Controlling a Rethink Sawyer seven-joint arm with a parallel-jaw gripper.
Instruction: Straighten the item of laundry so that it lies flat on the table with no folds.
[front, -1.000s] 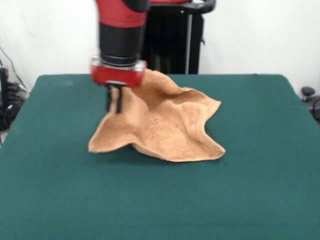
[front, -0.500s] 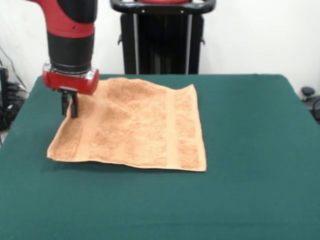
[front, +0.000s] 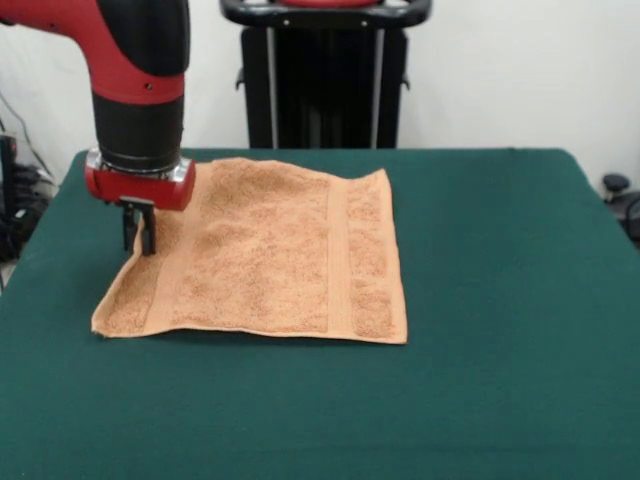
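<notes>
The orange-tan towel (front: 270, 255) lies spread almost flat on the green table (front: 500, 300), with a woven band near its left edge and another near its right edge. My gripper (front: 140, 240) hangs over the towel's left edge, toward the far left corner. Its two dark fingers stand close together, shut on the cloth there. That left edge is raised slightly at the gripper, and the rest of the towel rests on the table with only faint ripples.
A black stand (front: 325, 80) rises behind the table's far edge. Cables and dark gear (front: 10, 200) sit off the table's left side, and a small black object (front: 615, 185) sits off its right side.
The gripper has moved left, pulling the crumpled, bunched towel open into a near-flat square. In the last half second it sank slightly and the towel settled lower.
</notes>
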